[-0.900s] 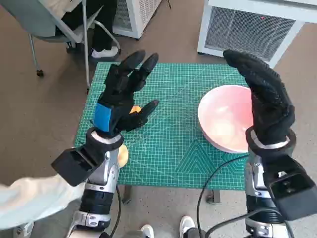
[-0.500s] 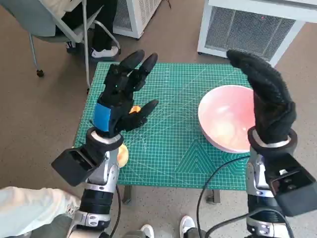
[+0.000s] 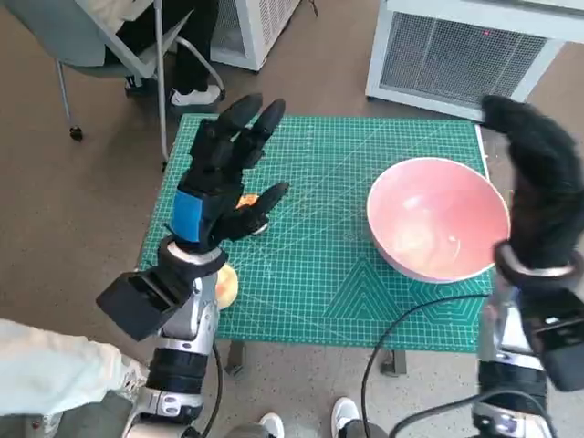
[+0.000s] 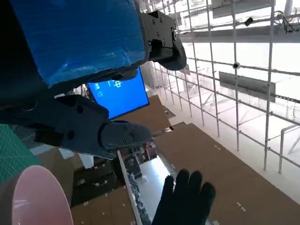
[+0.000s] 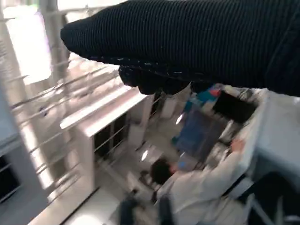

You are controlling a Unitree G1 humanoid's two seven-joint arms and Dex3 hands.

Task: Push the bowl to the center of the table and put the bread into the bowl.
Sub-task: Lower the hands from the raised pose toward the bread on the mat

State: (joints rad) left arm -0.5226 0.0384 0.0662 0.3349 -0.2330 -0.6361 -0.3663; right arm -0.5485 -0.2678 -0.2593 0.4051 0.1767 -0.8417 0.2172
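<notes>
We count one bowl (image 3: 438, 219), one visible piece of bread (image 3: 246, 202), and two robot hands. The bowl is pink and round, standing upright with its opening upward on the right part of the green cutting mat (image 3: 319, 274) that covers the table; being round, it shows no long axis. A sliver of its rim also appears in the left wrist view (image 4: 35, 197). The bread shows only as a small orange-yellow patch on the left part of the mat, mostly hidden behind the left hand (image 3: 224, 178); we cannot tell its long axis or which way it points. Bread and bowl lie well apart.

We see the left hand raised above the left part of the mat, its fingers spread and holding nothing. The right hand (image 3: 538, 182) is raised beside the bowl's right edge, in the black knitted glove; it holds nothing, its fingers extended upward and together; whether it touches the rim we cannot tell.

A round pale object (image 3: 225, 285) sits at the mat's near left edge, partly behind the left forearm. One person (image 5: 197, 187) in white appears, blurred, in the right wrist view.
</notes>
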